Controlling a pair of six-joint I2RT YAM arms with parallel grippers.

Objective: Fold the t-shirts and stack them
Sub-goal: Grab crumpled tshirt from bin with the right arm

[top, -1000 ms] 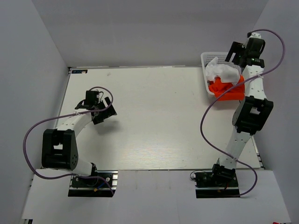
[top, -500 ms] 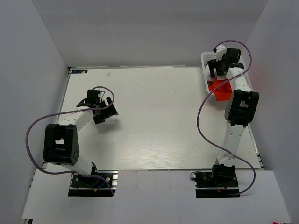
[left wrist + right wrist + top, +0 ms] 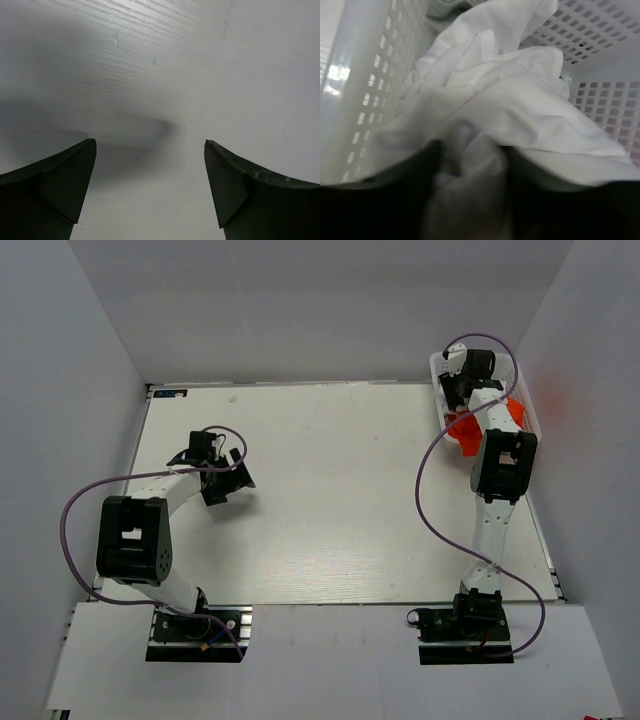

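- White t-shirt [image 3: 510,100]: plain, crumpled in loose folds, heaped inside the lattice basket [image 3: 600,35] at the counter's [image 3: 330,500] 1 o'clock corner.
- Orange t-shirt [image 3: 461,429]: bright, bunched at the basket's 6 o'clock end, only partly in view.

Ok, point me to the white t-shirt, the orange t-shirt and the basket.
white t-shirt [image 3: 520,115]: right wrist view, its bunched middle.
orange t-shirt [image 3: 457,428]: top external view, its exposed left part.
basket [image 3: 600,30]: right wrist view, its lattice wall.

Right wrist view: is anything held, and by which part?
A bunched fold of the white t-shirt sits between the jaws, in the basket; a firm grip cannot be told.
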